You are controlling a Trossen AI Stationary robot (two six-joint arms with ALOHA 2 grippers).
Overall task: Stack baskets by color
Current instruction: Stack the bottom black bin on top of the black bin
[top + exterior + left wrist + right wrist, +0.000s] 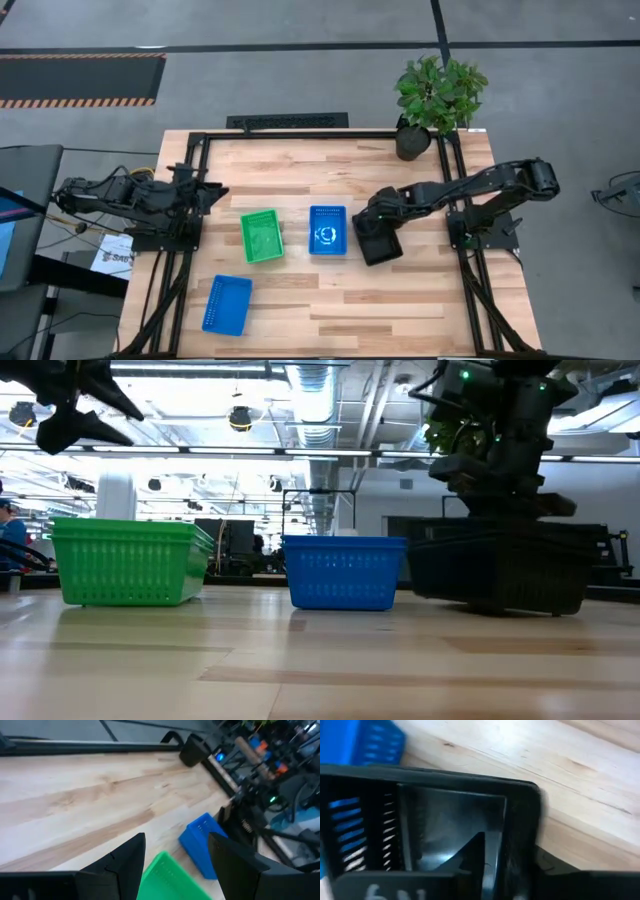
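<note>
A black basket (377,243) stands on the table right of centre, beside a blue basket (328,230). My right gripper (372,222) reaches down into it and is open, with one finger (476,851) inside the basket and the other outside its wall (520,815). Left of the blue basket rests a green basket (262,237). A second blue basket (227,304) lies near the front left. My left gripper (207,194) hovers open at the table's left side, high above the wood (175,862). My right gripper comes at the black basket from above, slanting down, its fingers on either side of one wall at the rim (522,805). Whether they touch the wall I cannot tell. The basket sits with its bottom (500,605) on the table.
A potted plant (437,95) stands at the far right corner. A black frame (300,135) runs round the table's edges. Bare wood (400,310) lies toward the near edge, in front of the baskets.
</note>
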